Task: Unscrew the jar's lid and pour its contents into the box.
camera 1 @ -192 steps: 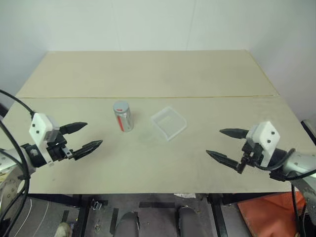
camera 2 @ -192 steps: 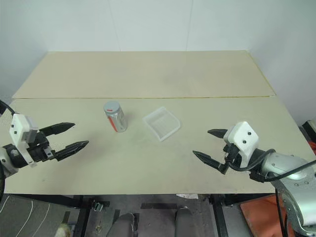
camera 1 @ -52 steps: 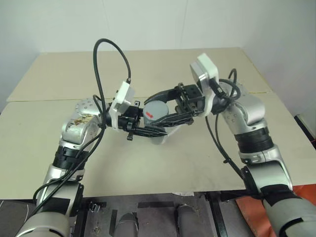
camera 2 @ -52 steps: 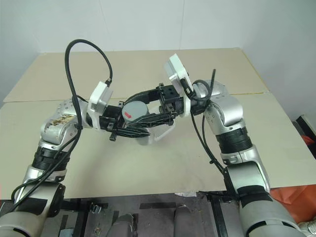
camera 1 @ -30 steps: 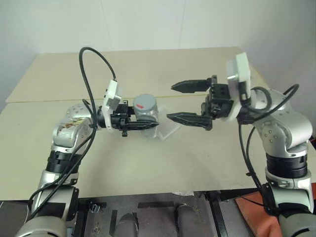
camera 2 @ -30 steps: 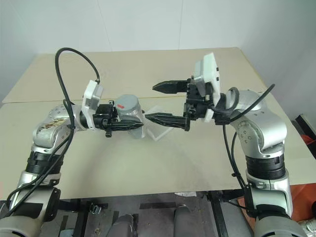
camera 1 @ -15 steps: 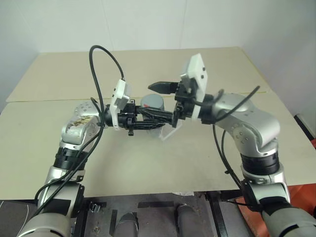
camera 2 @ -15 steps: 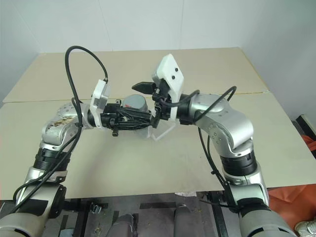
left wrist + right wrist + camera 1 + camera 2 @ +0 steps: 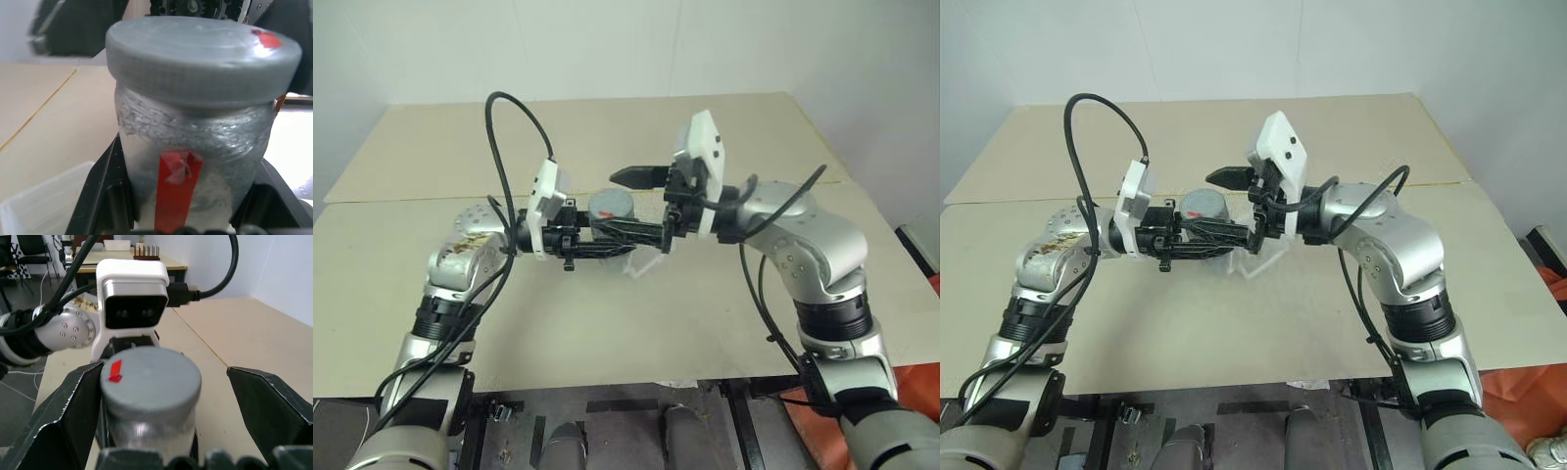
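Observation:
My left gripper (image 9: 605,235) is shut on the silvery-grey jar (image 9: 612,208) and holds it in the air above the table's middle. A strip of red tape (image 9: 173,191) runs down the jar's side. The grey lid (image 9: 149,377), with a small red mark, sits on the jar. My right gripper (image 9: 641,206) is open, with one black finger on each side of the lid. One finger (image 9: 68,416) lies close against the lid and the other (image 9: 266,404) stands well apart. The clear box (image 9: 644,262) rests on the table just below the jar. The contents are hidden inside the jar.
The beige table (image 9: 705,313) stretches wide around both arms, with a seam (image 9: 401,196) running across it behind them. A black cable (image 9: 509,117) loops up from my left wrist.
My right gripper has moved in from the right and up, so its open fingers now straddle the lid. My left gripper has lifted the jar off the table.

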You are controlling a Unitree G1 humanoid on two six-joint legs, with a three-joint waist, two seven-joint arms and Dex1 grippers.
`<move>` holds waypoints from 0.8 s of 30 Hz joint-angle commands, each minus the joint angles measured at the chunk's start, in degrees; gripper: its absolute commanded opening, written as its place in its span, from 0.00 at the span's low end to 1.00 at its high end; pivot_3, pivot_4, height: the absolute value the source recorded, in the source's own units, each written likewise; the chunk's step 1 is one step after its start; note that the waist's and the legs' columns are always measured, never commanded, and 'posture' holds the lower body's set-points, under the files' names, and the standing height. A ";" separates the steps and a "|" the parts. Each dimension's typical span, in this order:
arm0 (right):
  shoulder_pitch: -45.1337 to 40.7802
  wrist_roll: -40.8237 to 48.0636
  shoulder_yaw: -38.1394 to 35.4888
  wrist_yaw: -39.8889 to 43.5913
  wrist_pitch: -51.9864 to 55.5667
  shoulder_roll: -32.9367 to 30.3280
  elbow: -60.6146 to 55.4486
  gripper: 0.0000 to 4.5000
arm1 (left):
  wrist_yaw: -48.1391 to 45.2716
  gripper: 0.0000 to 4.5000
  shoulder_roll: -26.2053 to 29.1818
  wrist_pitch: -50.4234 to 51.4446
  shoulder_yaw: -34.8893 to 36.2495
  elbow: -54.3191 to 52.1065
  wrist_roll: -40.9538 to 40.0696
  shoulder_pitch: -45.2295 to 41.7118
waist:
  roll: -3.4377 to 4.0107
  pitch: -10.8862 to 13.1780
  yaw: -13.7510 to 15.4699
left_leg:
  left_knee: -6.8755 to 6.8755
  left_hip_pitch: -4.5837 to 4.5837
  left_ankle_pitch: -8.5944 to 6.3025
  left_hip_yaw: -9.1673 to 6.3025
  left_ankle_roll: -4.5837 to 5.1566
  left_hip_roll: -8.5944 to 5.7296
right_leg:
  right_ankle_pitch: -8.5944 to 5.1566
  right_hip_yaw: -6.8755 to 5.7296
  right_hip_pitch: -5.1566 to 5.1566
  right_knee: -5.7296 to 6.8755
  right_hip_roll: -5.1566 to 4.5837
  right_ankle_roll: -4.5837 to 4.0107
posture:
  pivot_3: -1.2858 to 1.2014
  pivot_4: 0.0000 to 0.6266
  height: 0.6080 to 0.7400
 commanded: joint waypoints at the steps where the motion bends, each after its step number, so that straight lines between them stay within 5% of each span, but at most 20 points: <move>1: 0.49 -0.03 -7.32 -1.72 -1.87 -2.23 2.23 1.00 | -2.89 0.43 1.51 -0.36 1.57 -4.34 -2.53 0.76 | 0.00 0.00 0.03 | 0.00 0.01 0.00 0.00 0.00 0.00 | 0.00 0.00 0.00 -0.01 0.00 0.00 | 0.52 0.24 1.00; 13: 2.56 0.19 -9.04 -1.07 -2.22 -4.27 0.59 1.00 | -2.19 0.43 1.52 -0.28 1.94 -3.25 -1.70 0.47 | 0.00 0.00 0.22 | -0.01 -0.01 0.00 0.02 0.00 0.00 | 0.00 0.01 0.00 -0.04 -0.01 0.00 | 0.52 0.24 1.00; 18: 3.29 7.10 -11.10 0.34 1.47 -5.00 -7.27 1.00 | -1.07 0.43 -0.22 -1.42 1.38 -0.43 -0.14 -0.80 | 0.01 0.01 0.34 | -0.01 -0.03 0.00 0.01 0.00 0.00 | 0.00 0.00 -0.01 -0.04 -0.01 0.00 | 0.52 0.24 1.00; 24: 2.40 7.44 -7.18 -2.91 2.51 -2.52 -10.52 1.00 | -1.17 0.43 -1.73 -2.42 0.48 0.54 0.75 -1.40 | 0.01 0.01 0.19 | -0.01 0.01 0.00 0.01 0.00 0.00 | 0.00 0.00 0.02 -0.03 0.00 0.00 | 0.52 0.24 1.00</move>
